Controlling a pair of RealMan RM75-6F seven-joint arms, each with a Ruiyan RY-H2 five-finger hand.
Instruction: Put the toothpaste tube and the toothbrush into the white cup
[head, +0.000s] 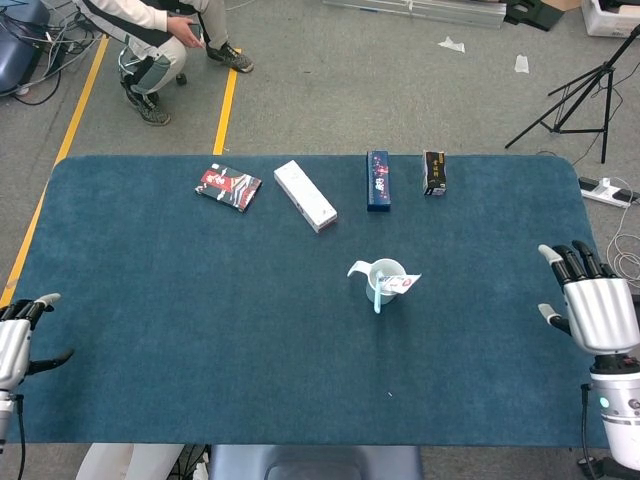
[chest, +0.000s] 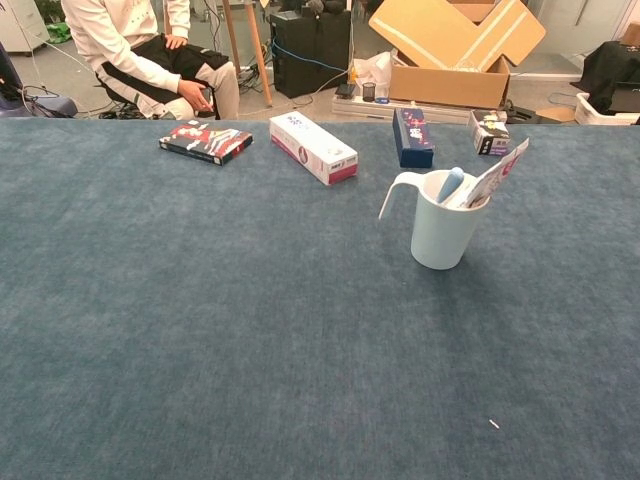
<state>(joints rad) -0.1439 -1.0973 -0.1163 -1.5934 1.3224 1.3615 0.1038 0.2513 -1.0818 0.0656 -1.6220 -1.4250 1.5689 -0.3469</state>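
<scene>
The left hand sits at the near left corner of the blue carpet-covered table. The edge of the head view cuts part of it off, but its fingers are spread and it holds nothing. The right hand, silver with dark fingertips, is at the near right edge of the table. Its fingers point up and apart, and it is empty too. Only the head view shows the two hands. The chest view shows none of them.

Near the middle of the table stands the white plastic cup with a curved handle. Inside it are the light blue toothbrush and the white toothpaste tube with red print. Both lean to the right and stick out over the rim. From the head view they look small and flat, and the words on the tube are too small to read. The chest view shows them from the side, much clearer.

Along the far side lie four boxes, well apart from the cup: a flat red and black box on the left, then a long white box, a narrow dark blue box and a small dark box. Past the table a person in white sits, with the head cut off.
</scene>
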